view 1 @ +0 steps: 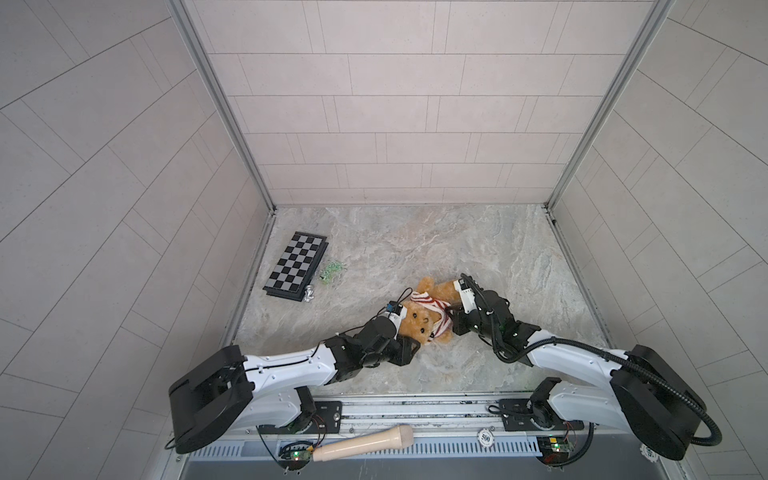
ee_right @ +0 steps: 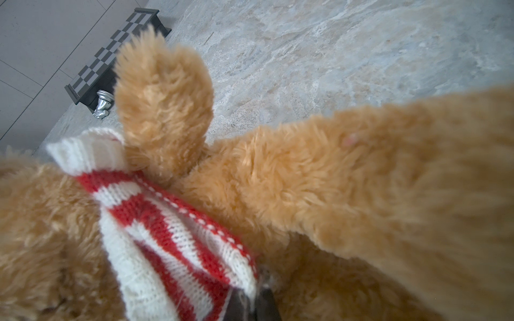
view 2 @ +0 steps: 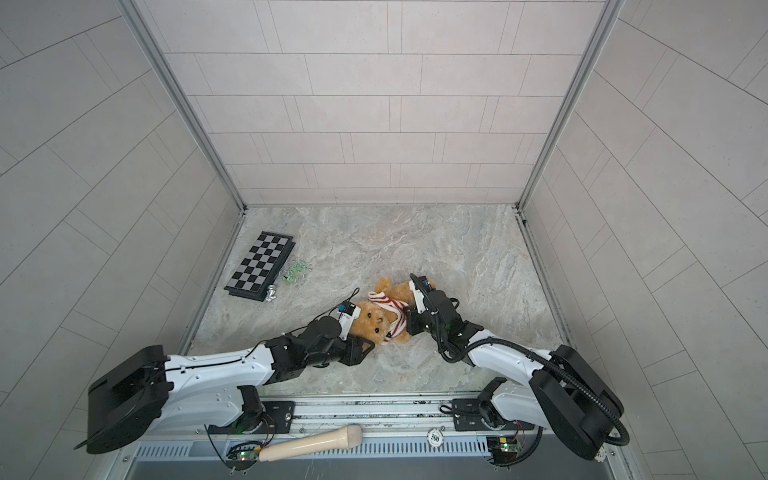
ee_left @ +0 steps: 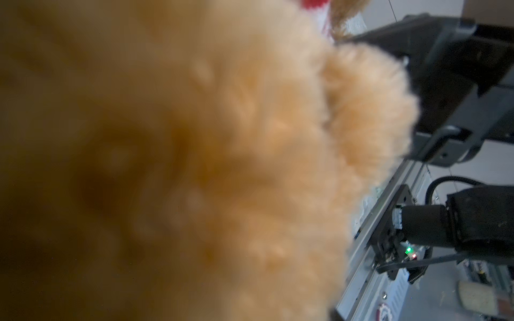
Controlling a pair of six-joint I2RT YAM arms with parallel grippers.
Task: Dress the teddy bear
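A folding chessboard (view 1: 296, 266) is lying at the far left of the marbled table (view 1: 478, 249). A silver chess piece (view 1: 308, 294) and a small green cluster (view 1: 330, 274) are sitting just beside it, well apart from the work. On the near rail, a pale wooden handle (view 1: 361, 444) and a poker chip (view 1: 485, 436) are resting.

In the middle, the teddy bear (view 1: 419, 322) is lying face up, head toward the left. A red-and-white striped sweater (view 1: 432, 307) is bunching across its neck and chest.

The left arm is reaching in low from the near left, with the left gripper (view 1: 412, 344) pressing against the bear's head. Fur is filling its wrist view, so its jaws cannot be told. The right arm is bending in from the near right, and the right gripper (ee_right: 251, 305) is closed, pinching the sweater's edge.

Pale tiled walls (view 1: 395, 104) are enclosing the table on three sides.
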